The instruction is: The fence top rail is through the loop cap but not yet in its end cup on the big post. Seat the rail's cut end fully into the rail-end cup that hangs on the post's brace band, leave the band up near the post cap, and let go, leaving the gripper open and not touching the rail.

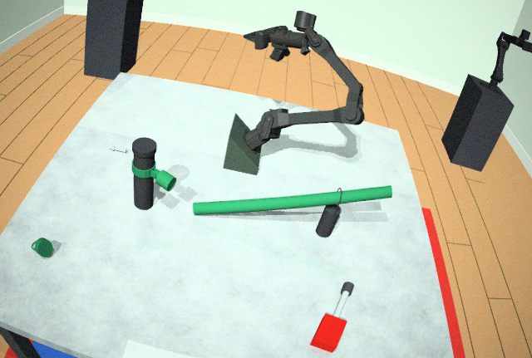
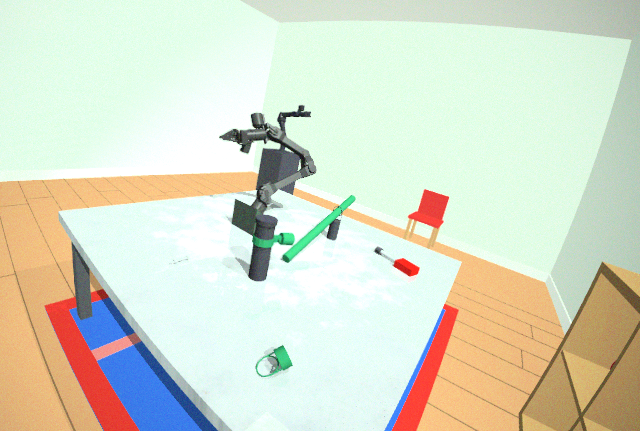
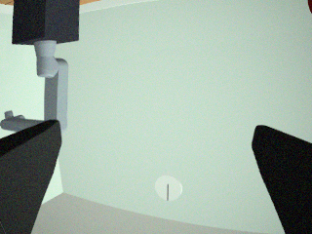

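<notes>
Hand (image 1: 249,38) (image 2: 225,135) (image 3: 159,135) open, well above tabletop (image 1: 240,268) (image 2: 330,312).

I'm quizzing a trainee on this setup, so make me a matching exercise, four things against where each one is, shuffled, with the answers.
1. green rail
2. brace band
3. hand
4. red block

A. raised in the air, open
B. around the big post
C. at the end of a pale rod
D. through the wire loop

1-D, 2-B, 3-A, 4-C
</notes>
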Robot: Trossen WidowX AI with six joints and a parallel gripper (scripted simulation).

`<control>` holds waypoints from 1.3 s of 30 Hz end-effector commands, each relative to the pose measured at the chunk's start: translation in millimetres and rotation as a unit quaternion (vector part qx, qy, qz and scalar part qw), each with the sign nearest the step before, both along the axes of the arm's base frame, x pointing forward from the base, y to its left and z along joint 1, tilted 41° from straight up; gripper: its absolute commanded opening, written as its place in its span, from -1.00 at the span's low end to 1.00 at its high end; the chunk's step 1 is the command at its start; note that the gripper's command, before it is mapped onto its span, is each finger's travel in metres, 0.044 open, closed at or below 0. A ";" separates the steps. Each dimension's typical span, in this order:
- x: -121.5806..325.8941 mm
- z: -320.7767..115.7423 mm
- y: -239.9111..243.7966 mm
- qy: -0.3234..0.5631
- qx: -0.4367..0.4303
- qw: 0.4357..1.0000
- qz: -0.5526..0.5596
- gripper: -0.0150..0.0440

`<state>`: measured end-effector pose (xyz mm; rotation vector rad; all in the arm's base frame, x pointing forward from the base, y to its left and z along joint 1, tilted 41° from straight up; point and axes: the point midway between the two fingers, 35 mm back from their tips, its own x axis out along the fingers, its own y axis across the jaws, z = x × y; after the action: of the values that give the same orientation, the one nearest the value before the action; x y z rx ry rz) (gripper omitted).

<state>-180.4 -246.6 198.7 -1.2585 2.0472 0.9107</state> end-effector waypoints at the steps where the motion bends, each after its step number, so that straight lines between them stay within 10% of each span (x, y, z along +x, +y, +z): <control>1: 2.2 -0.6 -1.7 0.002 0.004 1.000 0.011 0.95; 7: 80.1 -19.5 -44.1 0.071 0.097 0.927 0.356 1.00; 18: 218.4 -42.0 -60.1 0.196 0.104 0.567 0.794 1.00; 39: 406.7 -55.1 31.0 0.303 -0.208 -0.230 0.901 1.00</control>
<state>171.7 -253.1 142.9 1.5510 0.7769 -0.8292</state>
